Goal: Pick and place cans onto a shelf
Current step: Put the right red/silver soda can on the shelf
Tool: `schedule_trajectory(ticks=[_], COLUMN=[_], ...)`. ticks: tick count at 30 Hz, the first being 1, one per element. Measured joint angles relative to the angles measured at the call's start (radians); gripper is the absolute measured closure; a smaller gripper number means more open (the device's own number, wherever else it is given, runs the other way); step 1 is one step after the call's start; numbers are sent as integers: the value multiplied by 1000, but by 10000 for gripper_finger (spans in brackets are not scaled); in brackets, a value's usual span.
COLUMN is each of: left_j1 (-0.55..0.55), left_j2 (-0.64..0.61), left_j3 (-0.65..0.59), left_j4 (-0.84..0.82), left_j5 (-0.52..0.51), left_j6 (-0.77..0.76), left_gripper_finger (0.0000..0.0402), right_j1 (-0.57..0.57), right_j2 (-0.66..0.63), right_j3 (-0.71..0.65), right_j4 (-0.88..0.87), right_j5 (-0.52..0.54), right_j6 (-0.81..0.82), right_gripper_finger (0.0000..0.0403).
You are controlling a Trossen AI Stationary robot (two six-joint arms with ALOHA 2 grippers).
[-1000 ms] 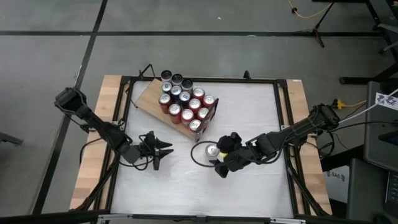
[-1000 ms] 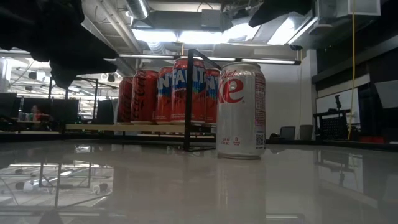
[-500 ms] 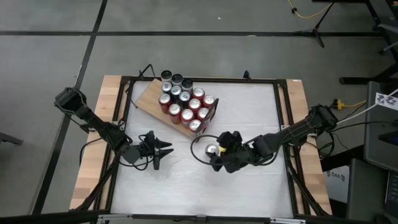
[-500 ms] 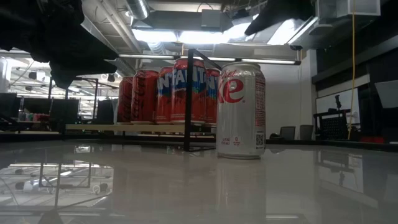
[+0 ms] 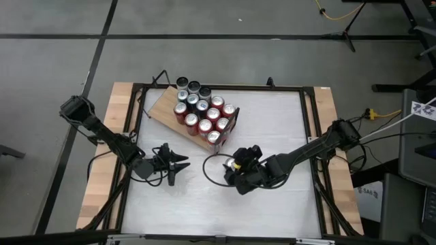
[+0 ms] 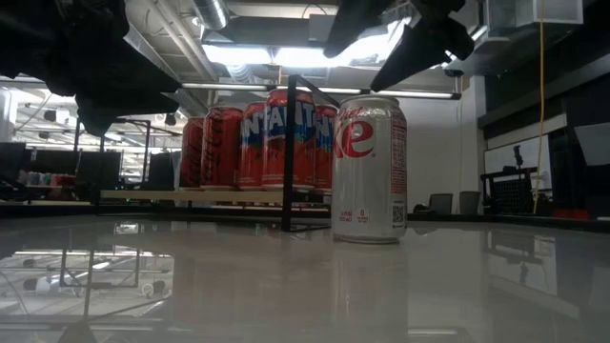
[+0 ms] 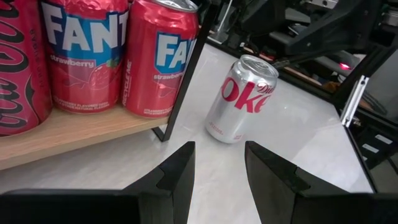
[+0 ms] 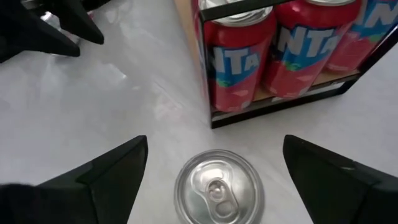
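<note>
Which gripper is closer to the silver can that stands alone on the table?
The right gripper: it hangs open directly above the silver can. The left gripper waits off to the side, pointing toward it.

Silver can (image 5: 234,165) stands alone beside shelf frame (image 5: 231,128); open tabletop (image 5: 272,122) round it, prob. passable.

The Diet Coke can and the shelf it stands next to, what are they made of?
The Diet Coke can looks like thin metal, probably aluminium: its silver side is glossy and its top is bare, shiny, with a pull tab. The shelf looks like pale wood, matte with a faint grain, and its frame looks like thin black-painted metal bar.
</note>
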Motion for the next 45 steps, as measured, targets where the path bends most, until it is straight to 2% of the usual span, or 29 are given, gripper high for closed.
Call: schedule_trajectory(ticks=[5,14,22,28,34,37,43,45], left_j1=[0,0,0,0,0,0,0,0], left_j2=[0,0,0,0,0,0,0,0], left_j3=[0,0,0,0,0,0,0,0], left_j4=[0,0,0,0,0,0,0,0], left_j5=[-2,-2,-3,-3,-3,-3,-3,-3], left_j6=[0,0,0,0,0,0,0,0], left_gripper_finger=[266,266,266,266,266,266,266,266], right_j1=[1,0,0,0,0,0,-15,-21], right_j2=[7,98,112,123,136,136,132,131], right_j3=[0,0,0,0,0,0,2,2], right_j4=[-3,-6,-12,-26,-28,-29,-32,-29], right_j5=[0,1,17,-41,-54,-55,-128,-135], right_j6=[30,70,70,71,66,48,19,15], right_gripper_finger=[40,40,40,40,41,55,123,124])
